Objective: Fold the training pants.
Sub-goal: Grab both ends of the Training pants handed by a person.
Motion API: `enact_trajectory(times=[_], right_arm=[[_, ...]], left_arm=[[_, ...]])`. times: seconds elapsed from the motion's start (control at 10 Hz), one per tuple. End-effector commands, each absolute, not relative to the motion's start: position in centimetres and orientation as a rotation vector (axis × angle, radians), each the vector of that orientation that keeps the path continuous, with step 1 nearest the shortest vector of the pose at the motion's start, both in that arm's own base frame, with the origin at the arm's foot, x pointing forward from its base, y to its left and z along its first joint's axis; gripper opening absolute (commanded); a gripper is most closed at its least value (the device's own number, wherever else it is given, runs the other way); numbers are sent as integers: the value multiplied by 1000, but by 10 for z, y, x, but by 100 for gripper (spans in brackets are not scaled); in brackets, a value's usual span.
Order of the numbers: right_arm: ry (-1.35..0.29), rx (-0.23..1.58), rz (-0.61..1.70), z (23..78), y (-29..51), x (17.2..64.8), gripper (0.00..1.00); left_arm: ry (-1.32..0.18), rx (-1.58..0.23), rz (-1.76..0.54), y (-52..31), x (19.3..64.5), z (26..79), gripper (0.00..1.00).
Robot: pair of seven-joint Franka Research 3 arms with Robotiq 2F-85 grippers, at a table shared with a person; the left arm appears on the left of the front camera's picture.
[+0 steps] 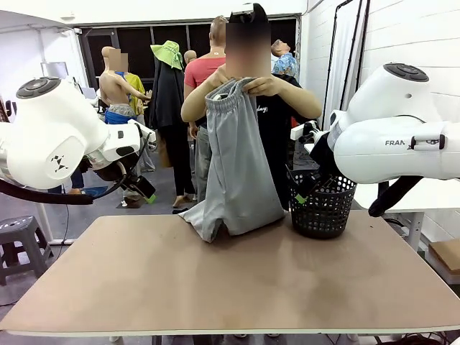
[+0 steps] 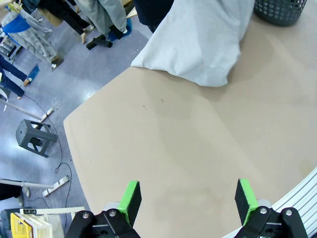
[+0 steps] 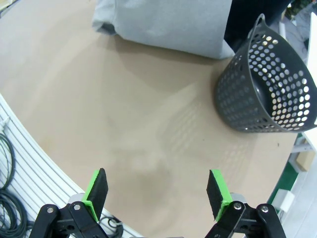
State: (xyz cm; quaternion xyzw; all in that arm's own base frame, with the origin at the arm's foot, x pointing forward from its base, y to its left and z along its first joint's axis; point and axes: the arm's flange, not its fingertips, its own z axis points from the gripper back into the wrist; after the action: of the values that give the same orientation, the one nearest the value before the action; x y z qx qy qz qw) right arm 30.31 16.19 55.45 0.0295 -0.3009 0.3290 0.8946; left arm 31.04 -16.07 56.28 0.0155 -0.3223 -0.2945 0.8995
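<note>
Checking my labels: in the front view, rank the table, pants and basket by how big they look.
1. Table
2. Pants
3. Basket
The gaps are plain; no ties.

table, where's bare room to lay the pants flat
The table is bare across its whole near half, from the hem of the training pants to the near edge, and at the far left corner beside the pants. Crowded: the far middle, where the pants' legs rest close beside the black basket.
</note>
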Motion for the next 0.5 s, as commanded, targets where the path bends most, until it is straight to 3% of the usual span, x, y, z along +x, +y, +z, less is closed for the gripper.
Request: enact_trajectory(times=[0.0,0.4], right_arm=[[-624,63,685,552,162,303,100],[-624,63,685,552,162,303,100]], left_arm=[[-668,34,-615,-160,311,564,100],[-668,34,-615,-160,311,564,100]])
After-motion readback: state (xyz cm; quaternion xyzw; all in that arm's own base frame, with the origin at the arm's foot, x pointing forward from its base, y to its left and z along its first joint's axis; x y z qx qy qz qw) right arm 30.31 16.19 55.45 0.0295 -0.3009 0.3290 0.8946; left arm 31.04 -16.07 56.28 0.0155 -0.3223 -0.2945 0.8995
